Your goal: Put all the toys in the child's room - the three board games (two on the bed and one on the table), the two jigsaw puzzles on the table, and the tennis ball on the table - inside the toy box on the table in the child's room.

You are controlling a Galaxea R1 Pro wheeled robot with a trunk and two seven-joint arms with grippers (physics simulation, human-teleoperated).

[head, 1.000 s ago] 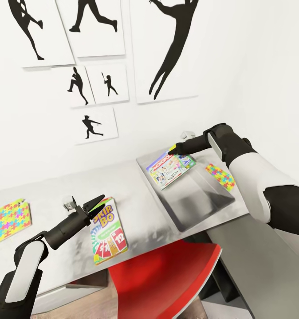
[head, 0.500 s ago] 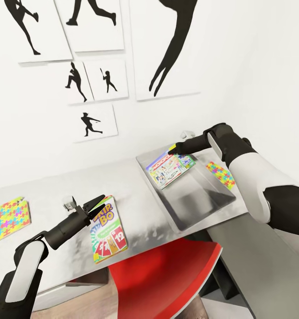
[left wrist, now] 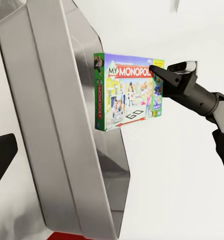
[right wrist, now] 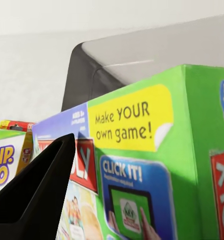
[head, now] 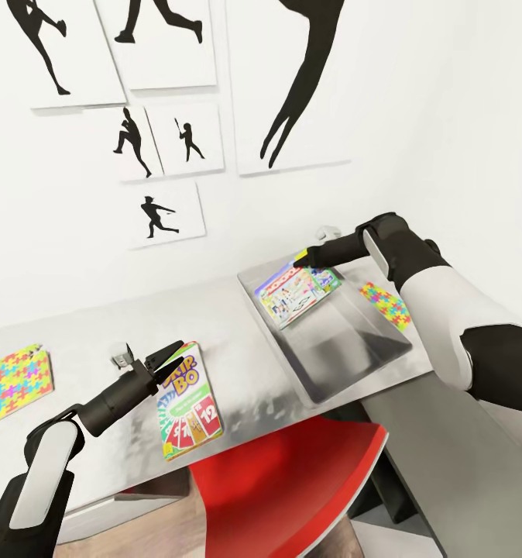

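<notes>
At the far corner of the toy box (head: 354,353), the right gripper (head: 301,259) sits at the Monopoly board game (head: 298,292), which leans inside on the sloping wall; its finger spread cannot be judged. Nearer the left gripper (head: 170,355), whose fingers stand apart, the Skip-Bo game (head: 188,401) lies flat on the table (head: 83,345), long axis running toward the robot.

You have two board games in sight: one Monopoly box (head: 298,288) lying in the toy box at about 1 o'clock, and one Skip-Bo box (head: 186,402) on the desk (head: 245,364) at about 7 o'clock. There are two jigsaw puzzles: one (head: 13,375) at 9 o'clock near the desk's end, one (head: 386,304) at 2 o'clock just beside the bin. You have one toy box (head: 346,349), one red chair (head: 292,488), two grippers, left (head: 168,358) and right (head: 301,258), and six silhouette pictures (head: 164,213) on the wall.
</notes>
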